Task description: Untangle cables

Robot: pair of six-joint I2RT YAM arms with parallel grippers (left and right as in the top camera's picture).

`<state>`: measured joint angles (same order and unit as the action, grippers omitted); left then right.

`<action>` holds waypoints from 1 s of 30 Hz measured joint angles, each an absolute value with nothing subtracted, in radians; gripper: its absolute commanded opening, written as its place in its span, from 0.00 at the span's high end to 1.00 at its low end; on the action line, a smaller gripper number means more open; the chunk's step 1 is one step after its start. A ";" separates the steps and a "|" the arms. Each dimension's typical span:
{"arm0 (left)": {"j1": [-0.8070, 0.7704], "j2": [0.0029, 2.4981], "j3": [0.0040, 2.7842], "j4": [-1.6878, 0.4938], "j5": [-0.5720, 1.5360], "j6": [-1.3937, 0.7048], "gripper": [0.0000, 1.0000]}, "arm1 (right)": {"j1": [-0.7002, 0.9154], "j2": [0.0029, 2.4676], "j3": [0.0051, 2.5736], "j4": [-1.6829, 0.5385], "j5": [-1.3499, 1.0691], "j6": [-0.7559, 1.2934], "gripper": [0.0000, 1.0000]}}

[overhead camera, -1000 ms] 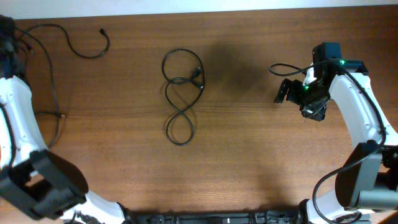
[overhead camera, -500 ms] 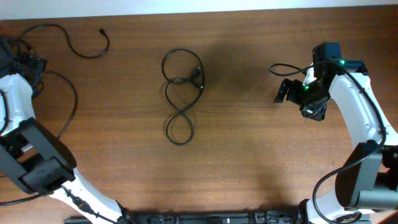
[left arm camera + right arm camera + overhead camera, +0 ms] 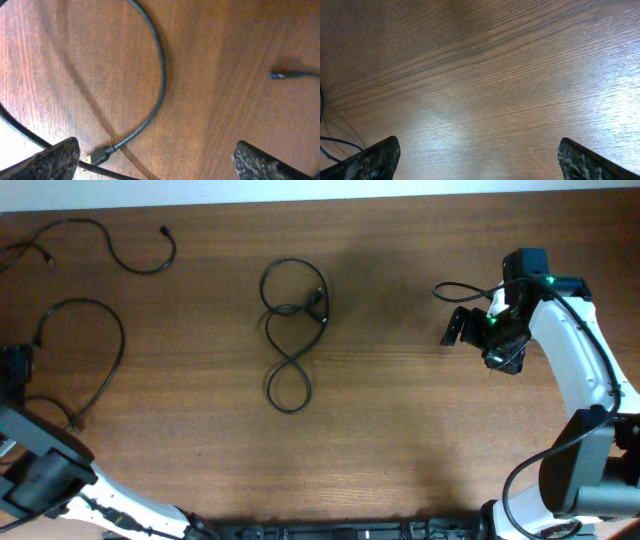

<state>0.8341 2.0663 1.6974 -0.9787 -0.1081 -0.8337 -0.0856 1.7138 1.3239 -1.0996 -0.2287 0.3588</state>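
Black cables [image 3: 318, 300] loose on wooden table [image 3: 420, 440]

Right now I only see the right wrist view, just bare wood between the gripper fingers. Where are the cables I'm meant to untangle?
Observer: The looped cable lies in a figure-eight mid-frame in the overhead view, well clear of the right gripper.
Operator: Is the left gripper holding anything?
Observer: No, the left gripper is open over a second cable.
Operator: Any others?
Observer: A third cable lies near the far left corner.
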 measured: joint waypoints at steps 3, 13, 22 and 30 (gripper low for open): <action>0.847 2.067 1.625 -0.980 -0.109 -0.900 0.01 | -0.086 1.714 1.324 -1.100 -0.229 0.358 0.02; 0.848 2.178 1.590 -0.900 -0.104 -0.856 0.31 | -0.086 1.714 1.324 -1.100 -0.229 0.358 0.02; 0.849 2.191 1.590 -0.698 0.013 -0.659 1.00 | -0.086 1.714 1.324 -1.100 -0.229 0.359 0.02; 0.847 2.200 1.589 -0.408 0.238 -0.567 1.00 | -0.086 1.714 1.324 -1.100 -0.229 0.358 0.02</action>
<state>0.8467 2.1998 1.5894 -0.4084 0.2379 -0.5671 -0.0856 1.7142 1.3239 -1.0996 -0.2287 0.3580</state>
